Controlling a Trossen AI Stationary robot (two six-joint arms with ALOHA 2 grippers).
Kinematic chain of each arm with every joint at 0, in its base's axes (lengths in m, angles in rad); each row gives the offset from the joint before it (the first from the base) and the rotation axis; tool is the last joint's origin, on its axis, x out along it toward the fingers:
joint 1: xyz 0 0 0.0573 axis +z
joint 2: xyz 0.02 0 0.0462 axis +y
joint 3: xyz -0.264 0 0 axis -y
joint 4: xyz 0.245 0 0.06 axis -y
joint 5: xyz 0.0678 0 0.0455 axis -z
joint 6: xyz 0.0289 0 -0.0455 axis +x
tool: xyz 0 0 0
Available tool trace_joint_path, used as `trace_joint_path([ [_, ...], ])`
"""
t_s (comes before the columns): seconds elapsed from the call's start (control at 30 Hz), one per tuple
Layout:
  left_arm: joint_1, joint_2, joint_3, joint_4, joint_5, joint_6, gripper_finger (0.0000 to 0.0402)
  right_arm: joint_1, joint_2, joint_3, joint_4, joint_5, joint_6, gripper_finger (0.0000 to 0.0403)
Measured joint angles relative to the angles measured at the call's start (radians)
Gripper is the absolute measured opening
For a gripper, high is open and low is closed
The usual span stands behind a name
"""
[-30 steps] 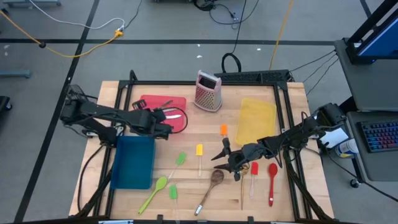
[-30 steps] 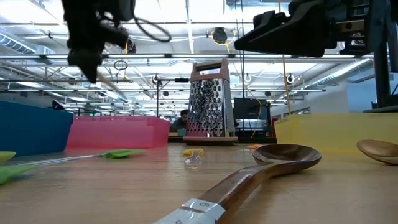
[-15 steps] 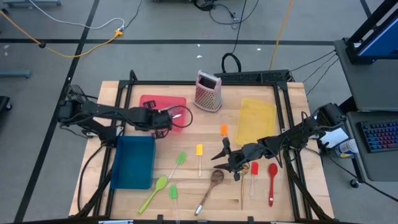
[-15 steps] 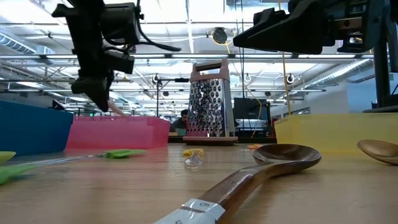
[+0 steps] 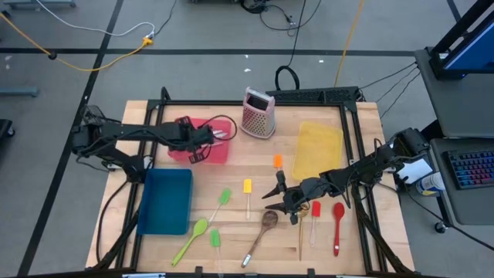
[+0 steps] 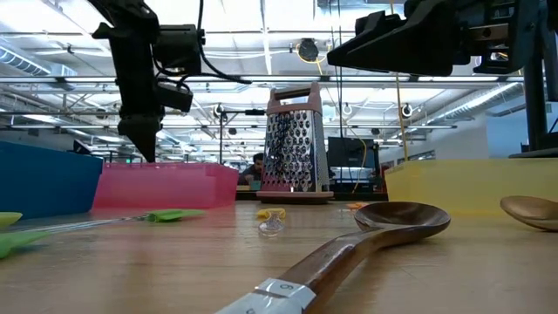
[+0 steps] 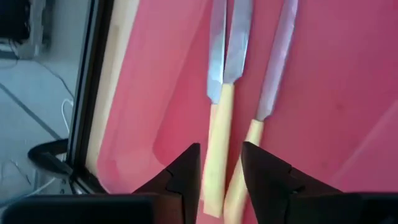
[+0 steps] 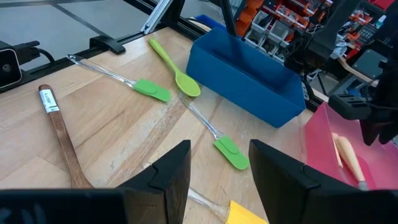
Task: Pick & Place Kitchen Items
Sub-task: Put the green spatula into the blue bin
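Left fingers point(image 7: 221, 180) apart above cream-handled knives point(image 7: 217, 124) in pink bin point(image 5: 202, 147); right fingers point(image 8: 219, 168) apart.

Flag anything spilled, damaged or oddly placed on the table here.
Nothing stands out. Three cream-handled knives lie side by side in the red bin, under the left gripper. The spatulas and spoons lie scattered flat on the wooden table; the box grater stands upright.

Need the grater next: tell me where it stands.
In the high view, the grater stands upright at the table's far edge, between the red bin and the yellow bin.
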Motion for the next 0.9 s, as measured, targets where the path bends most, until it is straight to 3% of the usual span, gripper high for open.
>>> trace_joint_path([
  [0.3,0.050,0.000,-0.001,0.079,0.011,-0.084,0.0107,0.000,0.000,0.000,0.022,0.000,-0.007,0.0157],
  [0.5,0.019,0.000,-0.001,0.208,0.109,-0.135,0.0093,-0.020,0.000,0.000,0.030,0.004,-0.019,0.0153],
  [0.63,-0.028,0.000,0.000,0.267,0.103,-0.208,0.0093,-0.027,0.000,0.000,0.035,0.007,0.018,0.0150],
  [0.9,-0.169,0.000,0.000,0.429,0.087,-0.480,0.0093,-0.036,0.000,0.000,-0.010,0.210,0.166,0.0150],
])
